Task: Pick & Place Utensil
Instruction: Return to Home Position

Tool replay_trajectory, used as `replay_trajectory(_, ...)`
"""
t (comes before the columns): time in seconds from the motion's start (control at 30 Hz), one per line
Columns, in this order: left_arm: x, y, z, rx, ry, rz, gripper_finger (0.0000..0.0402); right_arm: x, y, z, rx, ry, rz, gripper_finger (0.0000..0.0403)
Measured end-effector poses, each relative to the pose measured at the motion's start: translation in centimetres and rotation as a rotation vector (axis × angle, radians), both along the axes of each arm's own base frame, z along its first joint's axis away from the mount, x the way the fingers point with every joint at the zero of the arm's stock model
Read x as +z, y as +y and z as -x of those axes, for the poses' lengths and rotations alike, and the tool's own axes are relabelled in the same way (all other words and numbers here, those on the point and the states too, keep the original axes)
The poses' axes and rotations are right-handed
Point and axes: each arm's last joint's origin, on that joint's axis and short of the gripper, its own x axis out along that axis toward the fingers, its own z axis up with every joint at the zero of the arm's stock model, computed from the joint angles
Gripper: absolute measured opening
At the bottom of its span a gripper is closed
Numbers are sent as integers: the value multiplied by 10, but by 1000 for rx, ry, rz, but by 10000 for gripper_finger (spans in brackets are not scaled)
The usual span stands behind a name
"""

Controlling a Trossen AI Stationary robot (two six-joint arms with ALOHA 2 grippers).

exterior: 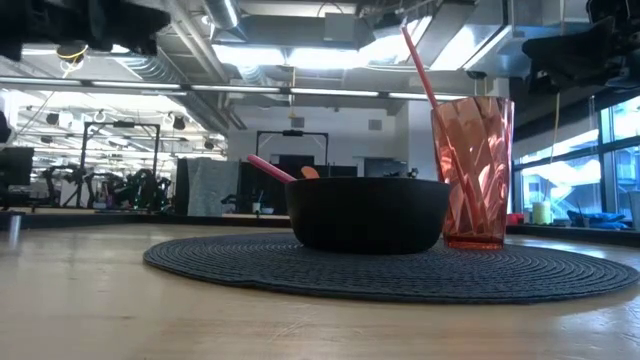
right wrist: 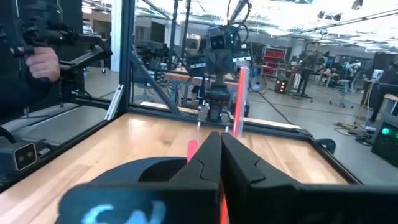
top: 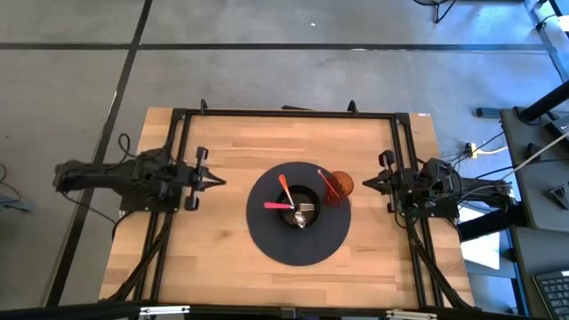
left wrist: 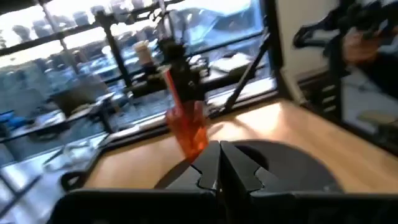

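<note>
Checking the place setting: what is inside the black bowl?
An orange spoon and a pink fork lie in the black bowl, handles over its rim. What lies under them is covered.

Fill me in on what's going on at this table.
Nothing is being handled right now. The left gripper and right gripper sit at opposite sides of the table, both shut and empty, pointing toward the middle. There a bowl stands on a round mat, with an orange spoon and a pink fork lying in it. A cup with a straw in it stands on the mat beside the bowl.
</note>
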Motion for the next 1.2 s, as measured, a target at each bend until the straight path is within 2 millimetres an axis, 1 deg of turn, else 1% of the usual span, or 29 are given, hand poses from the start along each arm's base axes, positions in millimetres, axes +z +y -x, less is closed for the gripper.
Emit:
replay_trajectory(0.1,-3,4,4,-73,-65,33,2,0,0,0,-1,0,-2,2)
replay_trajectory(0.27,-12,11,12,25,-40,113,1,0,0,0,-14,0,-1,2)
replay_trajectory(0.4,-11,7,23,1,-106,107,1,0,-1,0,-20,0,-2,2)
replay_trajectory(0.47,-16,4,27,-22,-120,97,1,0,-1,0,-19,-1,-1,2)
replay_trajectory(0.53,-23,2,26,-26,-106,102,2,0,-1,0,-19,-1,-4,2)
replay_trajectory(0.6,-29,1,25,-38,-53,109,2,0,0,0,-15,-1,-12,2)
replay_trajectory(0.73,-35,-2,24,-50,-8,83,2,1,0,0,1,-5,-19,2)
replay_trajectory(0.87,-34,-3,24,-28,-21,44,1,0,0,0,-1,7,-26,3)
replay_trajectory(1.0,-43,-2,22,-12,15,43,2,-2,0,0,-3,18,-19,2)
replay_trajectory(1.07,-52,-1,20,32,40,31,1,-6,0,-2,-11,14,-19,2)
replay_trajectory(1.13,-61,0,18,82,58,26,1,-17,-1,-5,-26,9,-17,2)
replay_trajectory(1.17,-63,1,17,90,47,25,2,-23,-2,-6,-46,21,-14,2)
replay_trajectory(1.2,-63,1,16,91,37,25,2,-24,-3,-6,-74,36,-14,2)
